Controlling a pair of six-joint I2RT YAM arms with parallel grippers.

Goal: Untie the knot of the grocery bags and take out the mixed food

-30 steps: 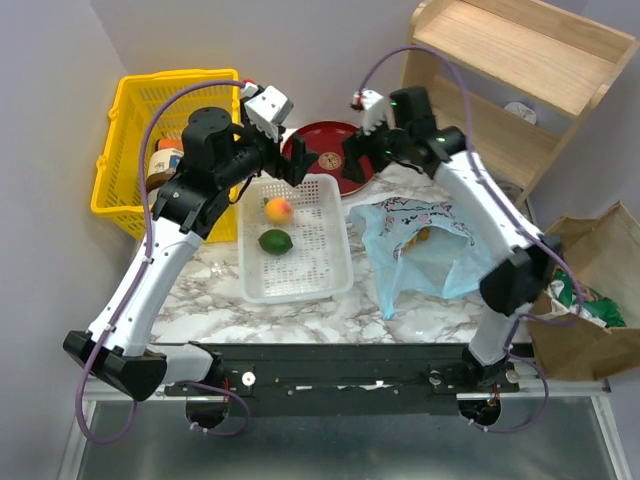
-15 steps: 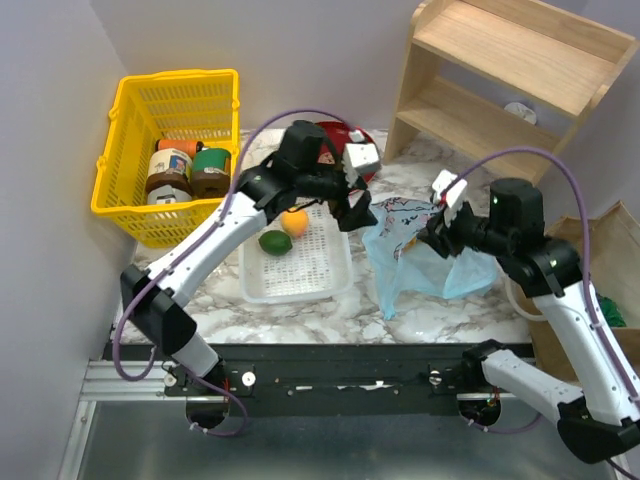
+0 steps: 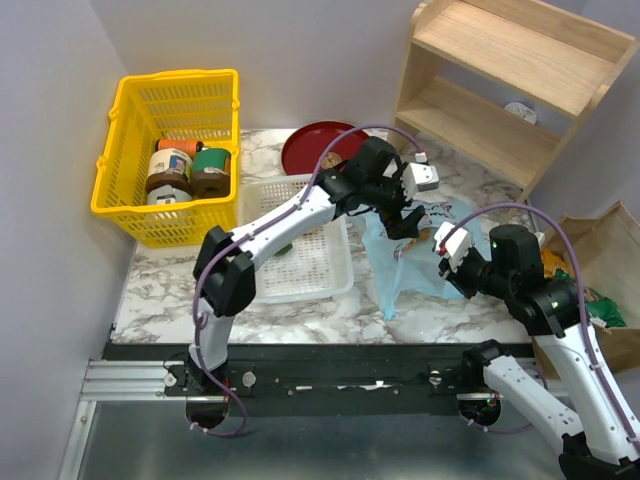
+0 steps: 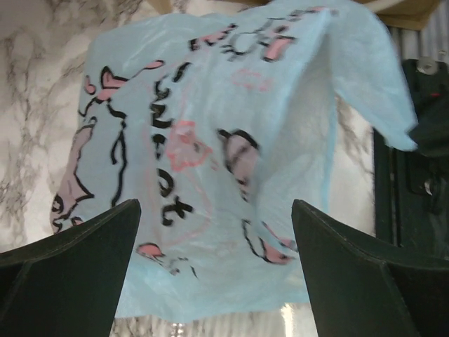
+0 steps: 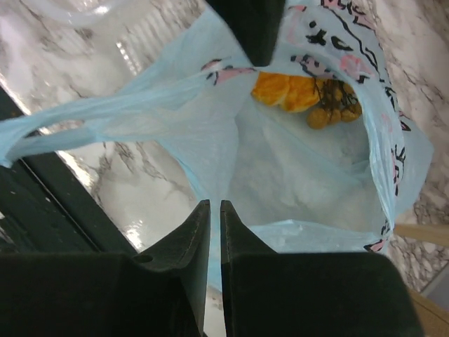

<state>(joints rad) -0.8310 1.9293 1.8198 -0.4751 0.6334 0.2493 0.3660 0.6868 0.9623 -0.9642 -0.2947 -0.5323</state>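
Observation:
The light-blue plastic bag (image 3: 425,270) with dark and pink print lies open on the marble, right of centre. My right gripper (image 5: 215,207) is shut above its near rim, nothing between the fingers. Inside the blue plastic bag (image 5: 302,175) lie an orange-glazed doughnut (image 5: 284,91) and a bunch of small brown fruits (image 5: 333,109). My left gripper (image 4: 214,210) hangs wide open just above the printed side of the bag (image 4: 210,140), holding nothing. In the top view it (image 3: 405,222) is over the bag's far edge, and the right gripper (image 3: 447,268) is at the near side.
A brown paper bag (image 3: 600,250) with a green packet (image 3: 592,303) stands at the right edge. The white basket (image 3: 320,270) sits left of the blue bag, under the left arm. A yellow basket (image 3: 135,190) of jars, a red plate (image 3: 310,150) and a wooden shelf (image 3: 500,70) line the back.
The left arm swung from the white basket across to the blue bag, still open. The right arm came down to the bag's near rim and its jaws closed above the plastic.

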